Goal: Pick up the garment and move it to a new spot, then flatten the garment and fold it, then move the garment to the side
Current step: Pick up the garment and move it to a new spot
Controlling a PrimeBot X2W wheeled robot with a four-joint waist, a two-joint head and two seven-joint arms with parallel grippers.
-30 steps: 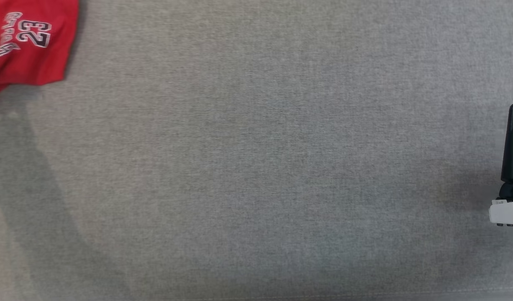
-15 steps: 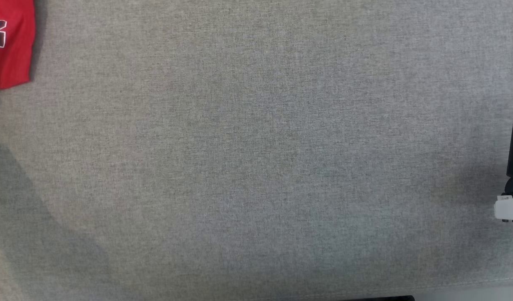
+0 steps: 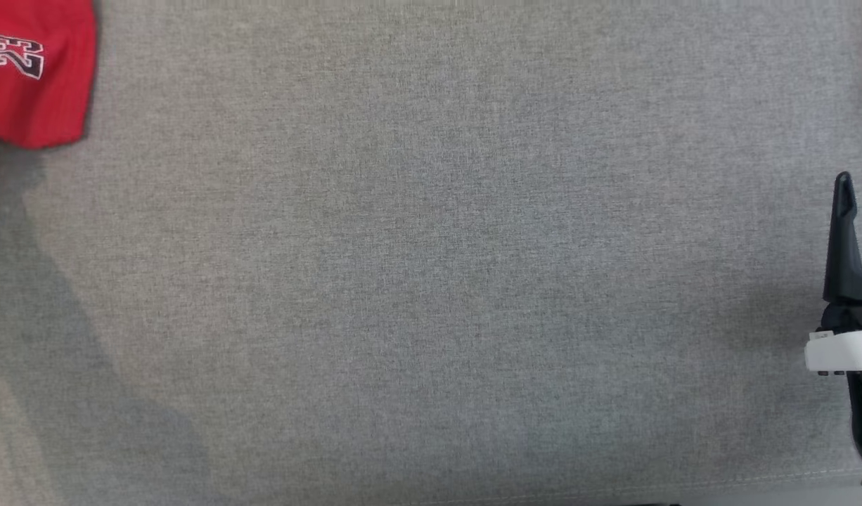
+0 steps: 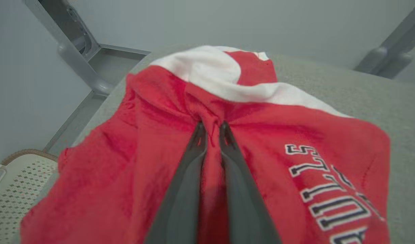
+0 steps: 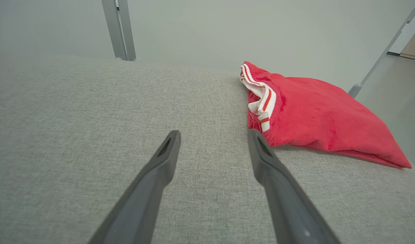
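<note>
On grey fabric surface | pale walls, grey posts | left fingers pinch red garment | right fingers spread

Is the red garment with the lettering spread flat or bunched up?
Bunched up: the red garment gathers in folds and creases toward a ridge pinched between the left fingers.

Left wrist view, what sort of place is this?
Likely a robot test room, not a home: a grey cloth-covered table, bare metal posts against plain pale walls, and a red garment for folding.
</note>
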